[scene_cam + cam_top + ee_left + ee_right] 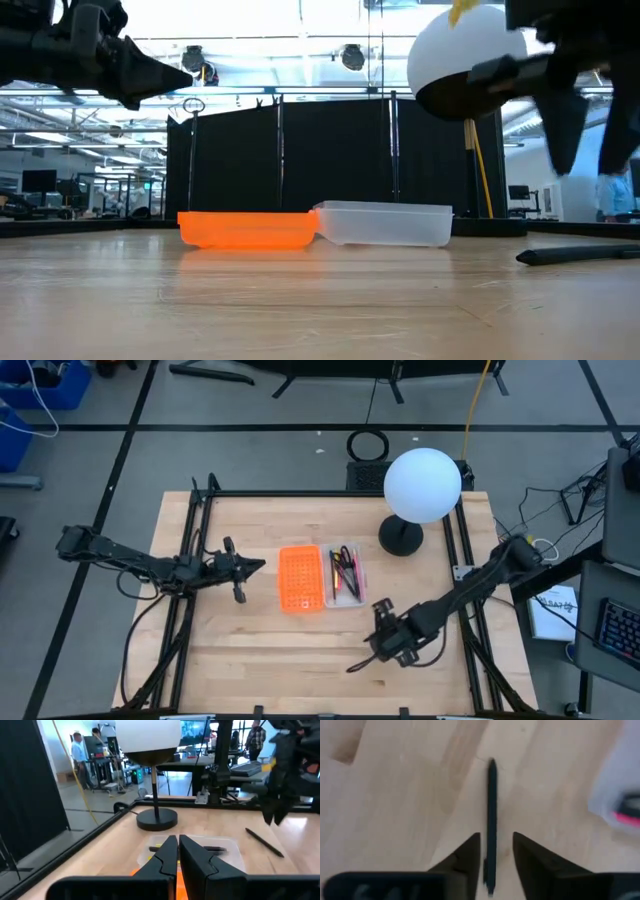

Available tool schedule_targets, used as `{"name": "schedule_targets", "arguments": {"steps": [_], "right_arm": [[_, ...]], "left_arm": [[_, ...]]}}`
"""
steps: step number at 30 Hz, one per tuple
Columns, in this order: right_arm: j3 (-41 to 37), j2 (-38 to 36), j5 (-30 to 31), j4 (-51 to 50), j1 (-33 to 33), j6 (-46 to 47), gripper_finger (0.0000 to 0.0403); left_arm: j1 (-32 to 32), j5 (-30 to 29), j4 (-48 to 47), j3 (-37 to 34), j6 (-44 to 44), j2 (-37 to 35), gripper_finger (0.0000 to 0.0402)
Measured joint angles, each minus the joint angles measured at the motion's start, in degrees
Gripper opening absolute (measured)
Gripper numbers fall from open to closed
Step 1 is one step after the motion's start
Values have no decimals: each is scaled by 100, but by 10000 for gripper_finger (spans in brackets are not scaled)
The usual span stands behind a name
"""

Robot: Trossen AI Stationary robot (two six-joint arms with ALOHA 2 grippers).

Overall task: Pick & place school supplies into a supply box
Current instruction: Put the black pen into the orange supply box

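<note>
The supply box (320, 577) lies open near the middle of the wooden table (250, 660), its orange grid half (299, 577) toward the left arm and its clear half (344, 574) toward the right arm, the 2 halves joined side by side. Several pens and pencils (345, 572) lie in the clear half, black, yellow and pink/red among them.

A black pen (491, 820) lies flat on the bare table, apart from the box on its right-arm side. The right end effector (496, 851) hangs low directly above this pen, its 2 fingers parted with the pen lined up in the gap between them; the fingers do not clasp it. In the high view the right end effector (385, 638) sits near the front of the table, just beyond the clear half's corner.

The left end effector (245, 568) hovers above the table beside the orange half, pointing toward the box, its fingers (165, 857) drawn almost together and empty.

A white globe lamp (422, 485) stands on its black base behind the box.
</note>
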Motion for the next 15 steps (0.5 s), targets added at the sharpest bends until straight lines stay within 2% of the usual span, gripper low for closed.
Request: {"name": "schedule_targets", "arguments": {"steps": [3,6,15], "right_arm": [[-55,296,-325,284,-5,-604,141],[-67,541,-772,483,-117,-1079,160],[-86,806,-595,717,-378,-1012,152]], "left_arm": [[0,0,-2,0,20,0,26],[0,0,-41,0,7,0,26],[0,2,-127,2,-299,0,26]]}}
